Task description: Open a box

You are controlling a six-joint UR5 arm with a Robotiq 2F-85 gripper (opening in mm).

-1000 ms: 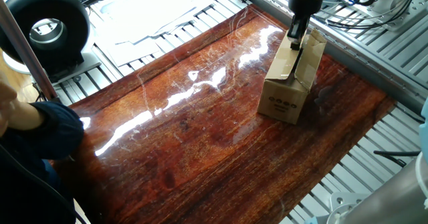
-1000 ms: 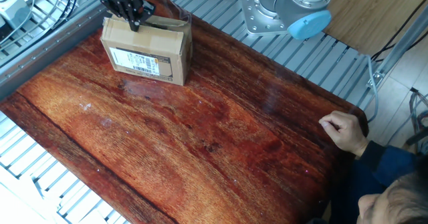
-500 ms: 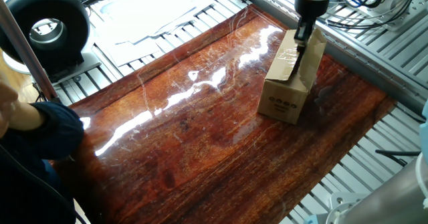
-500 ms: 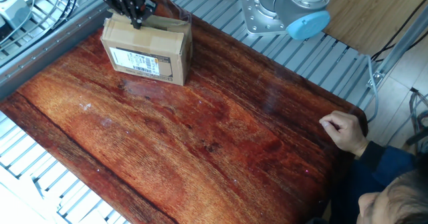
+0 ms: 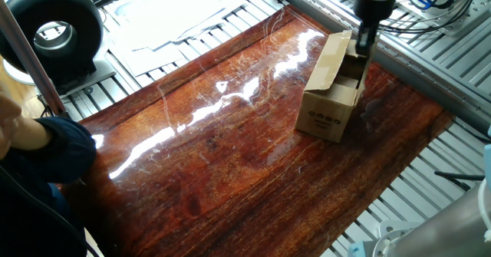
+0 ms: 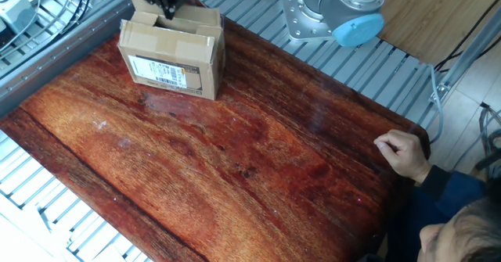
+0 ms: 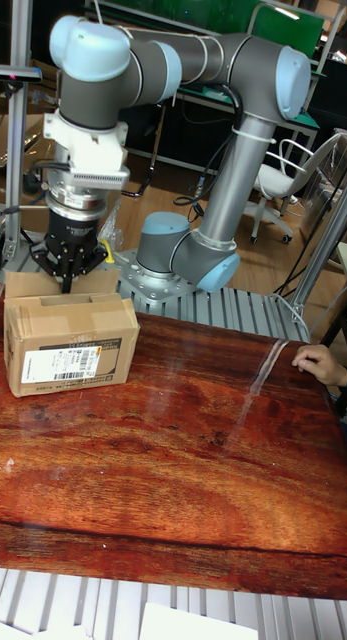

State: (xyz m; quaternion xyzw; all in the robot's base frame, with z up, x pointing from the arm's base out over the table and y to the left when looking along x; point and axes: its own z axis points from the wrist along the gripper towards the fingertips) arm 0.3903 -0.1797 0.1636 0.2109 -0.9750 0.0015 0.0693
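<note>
The box (image 5: pixel 326 115) is a small brown carton standing near the far right of the wooden tabletop (image 5: pixel 222 157). Dark round marks show on its end face. In the other fixed view a white label faces the camera on the box (image 6: pixel 168 62). One long flap (image 5: pixel 334 56) stands upright and the inside is partly visible. My gripper (image 5: pixel 360 48) hangs over the box's far long edge, fingers close together and pointing down. From the other side the gripper (image 6: pixel 163 8) sits at the back rim of the box top. In the tall view the gripper (image 7: pixel 73 285) is just above the box (image 7: pixel 68 350).
A person's hand (image 6: pixel 399 152) rests on the table edge opposite the box, and a dark sleeve (image 5: pixel 54 149) shows at the left. The arm's base (image 7: pixel 178 260) stands behind the table. A black round device (image 5: pixel 54 31) and papers (image 5: pixel 176 11) lie beyond the wood.
My gripper has moved across the box top towards its far long edge and risen slightly. The top has spread open, with one long flap now standing upright.
</note>
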